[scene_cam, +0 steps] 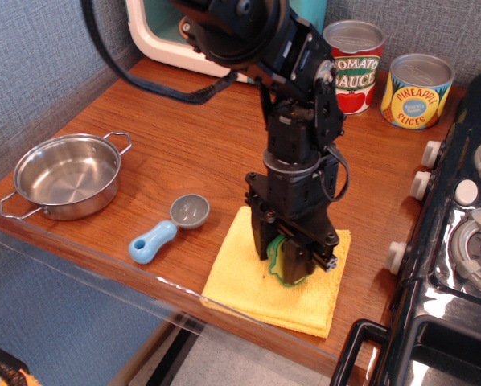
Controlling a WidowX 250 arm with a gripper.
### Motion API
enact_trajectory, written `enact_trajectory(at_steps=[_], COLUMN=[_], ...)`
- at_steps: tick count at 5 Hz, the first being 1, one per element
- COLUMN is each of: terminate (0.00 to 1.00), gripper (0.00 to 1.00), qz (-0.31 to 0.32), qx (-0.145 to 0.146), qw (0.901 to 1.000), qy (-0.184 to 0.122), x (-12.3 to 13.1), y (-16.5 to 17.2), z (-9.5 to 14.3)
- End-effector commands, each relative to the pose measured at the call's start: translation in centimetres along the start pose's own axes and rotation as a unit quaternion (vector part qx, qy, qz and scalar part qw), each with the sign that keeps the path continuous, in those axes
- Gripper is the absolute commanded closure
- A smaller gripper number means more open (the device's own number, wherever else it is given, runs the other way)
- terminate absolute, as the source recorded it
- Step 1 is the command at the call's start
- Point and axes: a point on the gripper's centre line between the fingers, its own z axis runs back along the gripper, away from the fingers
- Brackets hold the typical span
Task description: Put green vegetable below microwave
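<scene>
The green vegetable point(281, 269) sits on a yellow cloth point(240, 291) near the table's front edge. Its green rim and part of its yellow face show, tipped up between the black fingers. My gripper point(282, 256) points straight down onto the cloth, its jaws on either side of the vegetable and closed against it. The microwave point(156, 36) stands at the back left, its cream frame and teal inside showing. The arm hides its door and buttons.
A steel pot point(67, 173) stands at the left edge. A blue scoop point(164, 231) lies beside the cloth. A tomato can point(355, 60) and a pineapple can point(417, 90) stand at the back right. A black stove point(466, 241) borders the right side.
</scene>
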Motion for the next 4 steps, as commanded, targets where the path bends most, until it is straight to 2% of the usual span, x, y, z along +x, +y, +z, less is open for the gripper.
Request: enact_trajectory(at_steps=[1,2,3,4], terminate=[0.00,0.00,0.00,0.00], gripper=[1.00,1.00,1.00,1.00], qz=[0.024,0.126,0.213,0.260], qx=[-0.016,0.021,0.060,0.098], qw=[0.9923,0.9829,0.9673,0.9516], qy=[-0.120,-0.132,-0.124,-0.131], x=[-2.1,-4.4,-3.9,-3.1], y=[1.6,5.5,11.3,17.9], z=[9.0,10.7,9.5,8.9])
